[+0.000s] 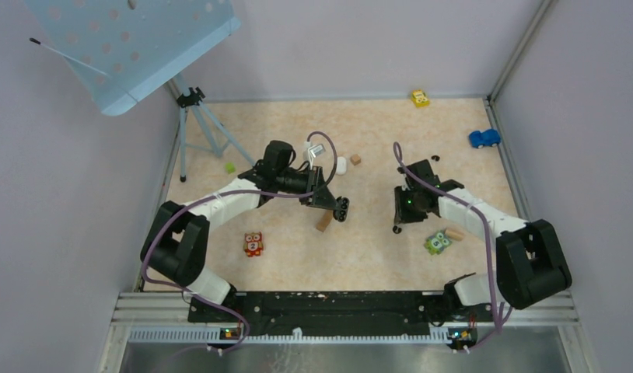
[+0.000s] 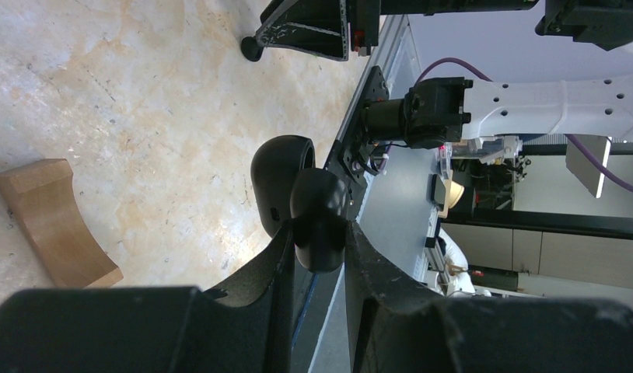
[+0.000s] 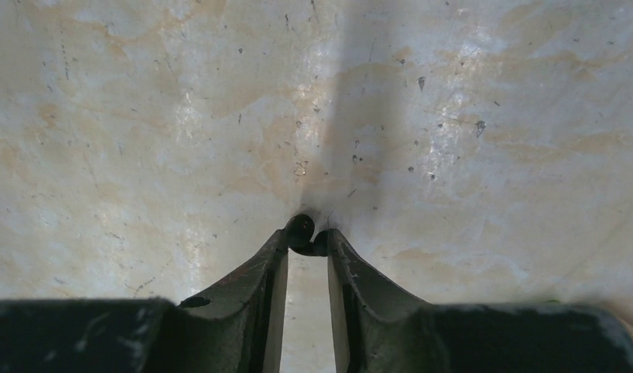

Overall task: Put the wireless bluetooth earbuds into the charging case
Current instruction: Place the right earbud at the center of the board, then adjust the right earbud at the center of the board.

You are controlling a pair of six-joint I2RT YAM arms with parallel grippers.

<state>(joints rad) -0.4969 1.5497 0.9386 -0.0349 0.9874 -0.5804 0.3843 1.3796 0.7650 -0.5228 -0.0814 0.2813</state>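
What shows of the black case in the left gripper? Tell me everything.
The case is small, rounded and smooth black, plastic by its look. It has two lobes, seemingly a lid hinged open. The left gripper clamps its near end between both fingers, apparently holding it clear of the table. Nothing else touches it.

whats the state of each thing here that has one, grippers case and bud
left gripper: shut on the charging case
charging case: open, held between the fingers
right gripper: jaws narrowly apart around the black earbud, grip unclear
black earbud: outside the charging case, down at the table
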